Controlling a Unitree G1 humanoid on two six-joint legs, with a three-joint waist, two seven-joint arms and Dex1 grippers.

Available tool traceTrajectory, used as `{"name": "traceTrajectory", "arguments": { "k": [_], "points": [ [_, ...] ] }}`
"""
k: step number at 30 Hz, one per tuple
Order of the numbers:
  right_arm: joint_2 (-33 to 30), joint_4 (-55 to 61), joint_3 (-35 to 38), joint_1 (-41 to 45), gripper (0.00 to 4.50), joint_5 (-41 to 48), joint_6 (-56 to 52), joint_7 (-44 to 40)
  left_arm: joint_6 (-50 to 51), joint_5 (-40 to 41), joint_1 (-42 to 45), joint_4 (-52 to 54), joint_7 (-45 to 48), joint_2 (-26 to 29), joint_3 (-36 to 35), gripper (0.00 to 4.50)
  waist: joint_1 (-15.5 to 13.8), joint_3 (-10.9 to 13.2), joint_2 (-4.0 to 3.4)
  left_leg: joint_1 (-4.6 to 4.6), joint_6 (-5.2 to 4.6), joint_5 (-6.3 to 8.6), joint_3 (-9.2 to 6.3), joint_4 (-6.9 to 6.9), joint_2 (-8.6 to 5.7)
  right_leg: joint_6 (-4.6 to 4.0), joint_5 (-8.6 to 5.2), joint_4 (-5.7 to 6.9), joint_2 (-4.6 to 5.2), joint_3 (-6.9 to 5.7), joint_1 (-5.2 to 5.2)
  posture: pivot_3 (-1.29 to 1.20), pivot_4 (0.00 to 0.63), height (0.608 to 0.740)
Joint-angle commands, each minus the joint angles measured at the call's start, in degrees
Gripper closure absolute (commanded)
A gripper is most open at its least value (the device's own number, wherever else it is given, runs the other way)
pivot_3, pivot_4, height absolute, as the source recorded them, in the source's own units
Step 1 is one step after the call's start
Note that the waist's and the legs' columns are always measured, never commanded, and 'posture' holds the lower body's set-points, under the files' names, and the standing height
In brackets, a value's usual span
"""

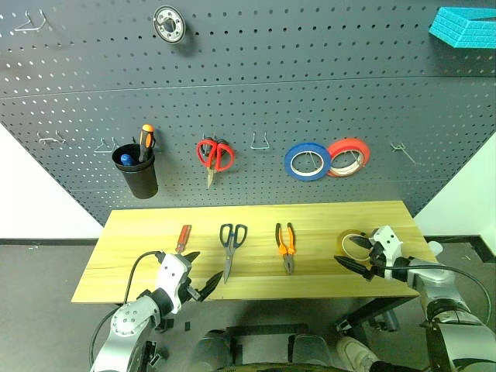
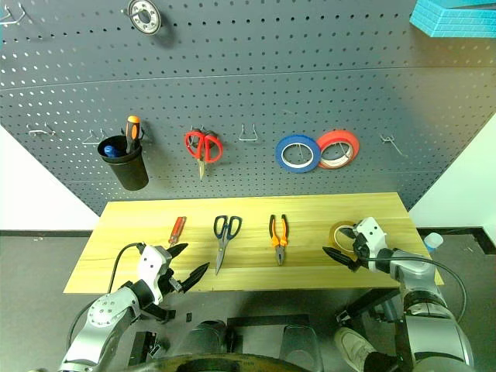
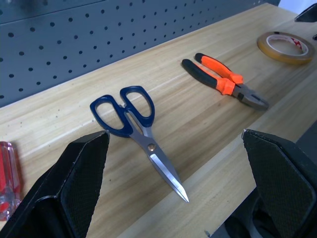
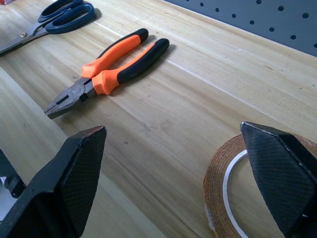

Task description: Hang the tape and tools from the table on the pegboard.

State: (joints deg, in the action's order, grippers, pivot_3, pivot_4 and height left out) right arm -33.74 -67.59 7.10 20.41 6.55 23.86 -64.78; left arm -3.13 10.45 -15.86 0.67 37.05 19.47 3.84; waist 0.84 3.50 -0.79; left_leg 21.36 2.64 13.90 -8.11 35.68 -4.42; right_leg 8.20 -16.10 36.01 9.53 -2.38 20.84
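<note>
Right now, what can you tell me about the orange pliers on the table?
The pliers have orange-and-black handles that look rubbery and grey metal jaws, shut. They lie flat on the wooden table, handles slightly apart and pointing toward the pegboard, nose toward the table's near edge. They sit between the scissors and the tape, apart from both. Nothing touches them but the table.

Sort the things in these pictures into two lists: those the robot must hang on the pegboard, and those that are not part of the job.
To hang, now on the table:
tape
red-handled screwdriver
dark-handled scissors
pliers

Not part of the job, already on the pegboard:
red-handled scissors
blue roll
red roll
black cup
</note>
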Motion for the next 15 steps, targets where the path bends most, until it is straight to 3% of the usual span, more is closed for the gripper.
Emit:
{"name": "traceTrajectory", "arguments": {
  "k": [1,15],
  "points": [
    [0.2,3.5,0.8,-1.6,0.00,1.2,1.3,-1.0,-1.3,-0.2,0.5,0.2,0.0,-0.1,0.3,0.03,0.0,0.0,0.00,0.00,0.00,0.00,0.00,0.00,0.00,0.00,0.00,0.00,0.00,0.00,0.01,-0.04,0.000,0.739],
    [0.7,6.9,0.6,-2.1,0.00,1.9,-0.9,-0.7,-1.9,-0.3,0.8,-0.6,0.2,-0.2,0.2,0.03,-0.1,0.0,0.02,0.01,0.00,0.00,0.08,0.01,0.03,-0.06,0.01,0.00,-0.02,0.05,0.04,-0.04,0.000,0.739]
  ]
}}
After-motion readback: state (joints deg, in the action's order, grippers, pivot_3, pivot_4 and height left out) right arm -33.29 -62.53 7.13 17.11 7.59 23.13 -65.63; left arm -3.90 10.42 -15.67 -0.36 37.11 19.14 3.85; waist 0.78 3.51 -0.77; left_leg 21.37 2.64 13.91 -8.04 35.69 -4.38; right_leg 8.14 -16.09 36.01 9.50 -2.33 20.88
